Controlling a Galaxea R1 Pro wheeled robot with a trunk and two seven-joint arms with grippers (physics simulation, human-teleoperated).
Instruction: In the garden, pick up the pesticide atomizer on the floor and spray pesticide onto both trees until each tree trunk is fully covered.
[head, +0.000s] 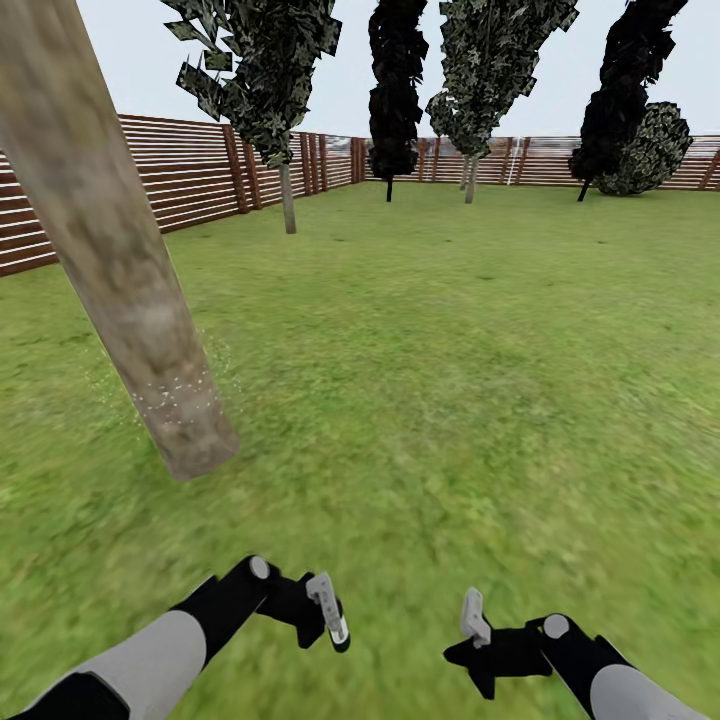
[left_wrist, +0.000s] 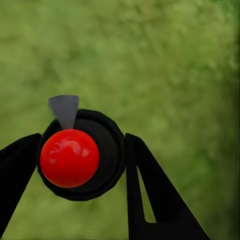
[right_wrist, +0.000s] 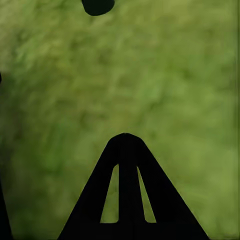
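We held the pesticide atomizer (left_wrist: 75, 155) clamped in our left gripper (left_wrist: 80, 165), ready to spray the near tree trunk (head: 120, 270); our right gripper (head: 478, 625) jaws were shut together.

**Both arms low, left gripper clamped, right gripper closed**

In the head view both arms reach in from the lower corners, forearms grey-white, wrists black. The left arm enters from 7 o'clock and angles toward the centre, ending in the left gripper (head: 335, 622), whose fingers point toward 5 o'clock. In the left wrist view its two black fingers (left_wrist: 150, 190) press against either side of the pesticide atomizer (left_wrist: 80, 155), holding it between them.

The right arm enters from 5 o'clock, wrist bent inward, with the right gripper (head: 474, 620) pointing toward 9 o'clock. In the right wrist view both black fingers meet mid-frame, closed together with nothing between.
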